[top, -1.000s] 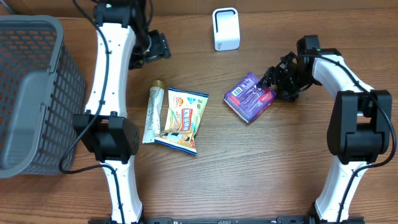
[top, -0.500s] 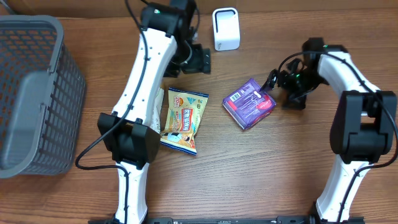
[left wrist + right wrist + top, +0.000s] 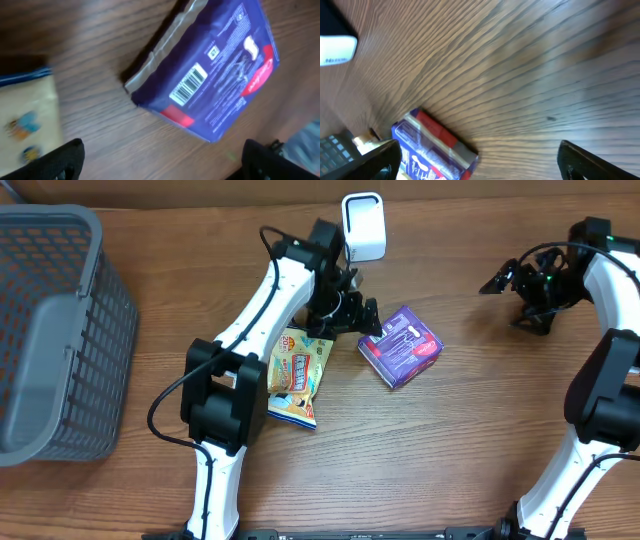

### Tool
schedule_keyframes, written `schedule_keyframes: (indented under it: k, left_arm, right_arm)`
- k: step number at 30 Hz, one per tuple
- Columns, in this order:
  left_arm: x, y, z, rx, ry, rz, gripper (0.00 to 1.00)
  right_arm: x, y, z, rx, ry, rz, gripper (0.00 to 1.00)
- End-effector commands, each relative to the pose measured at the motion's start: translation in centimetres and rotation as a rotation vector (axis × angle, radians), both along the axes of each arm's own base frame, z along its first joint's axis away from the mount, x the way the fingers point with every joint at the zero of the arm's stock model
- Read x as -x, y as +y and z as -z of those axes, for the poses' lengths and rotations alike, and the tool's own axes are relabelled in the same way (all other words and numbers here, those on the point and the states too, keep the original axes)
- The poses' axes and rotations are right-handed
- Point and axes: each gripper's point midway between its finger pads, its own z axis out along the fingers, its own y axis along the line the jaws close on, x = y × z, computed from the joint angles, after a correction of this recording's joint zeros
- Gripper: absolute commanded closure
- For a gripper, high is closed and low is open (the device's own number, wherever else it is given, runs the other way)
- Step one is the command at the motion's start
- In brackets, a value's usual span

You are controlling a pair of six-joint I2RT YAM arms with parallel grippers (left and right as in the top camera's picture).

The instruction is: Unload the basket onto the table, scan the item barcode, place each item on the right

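The left end effector (image 3: 362,315), fingers spread apart and empty, hovers just left of a purple rectangular foil packet (image 3: 402,346). The packet lies flat mid-way across the brown wooden desk (image 3: 450,440), with its white barcode (image 3: 188,85) and red patches facing up. At far right, the right end effector (image 3: 500,280) gapes wide, holding nothing.

Grey basket (image 3: 62,330) left on wooden table (image 3: 450,445), yellow snack packet (image 3: 296,372) mid-table

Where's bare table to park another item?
Free: the wide stretch between purple pack and right arm; the front strip below snack bag and pack; the gap between basket and left arm. Crowded: around scanner, left pincer, pack, snack bag.
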Motion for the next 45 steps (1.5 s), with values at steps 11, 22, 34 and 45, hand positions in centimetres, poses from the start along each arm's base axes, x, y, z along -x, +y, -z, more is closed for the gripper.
schedule_keyframes:
  k: [11, 22, 34, 45]
  left_arm:
    - [1.8, -2.0, 2.9, 0.179, 0.056, 0.023, 0.12]
    - [0.6, -1.5, 5.9, 0.117, 0.069, -0.152, 0.35]
    - [-0.7, -0.6, 6.8, 0.043, 0.037, -0.236, 0.38]
    - [-0.4, 1.0, 7.8, -0.064, 0.089, -0.354, 0.38]
  right_arm:
    - [-1.0, -1.2, -0.5, 0.014, -0.047, 0.020, 0.00]
    - [-0.3, 0.8, -1.1, -0.087, -0.025, 0.003, 0.00]
    - [3.5, 11.4, 3.9, -0.115, 0.041, -0.276, 0.00]
    - [4.8, 15.1, 5.1, -0.200, 0.046, -0.308, 0.06]
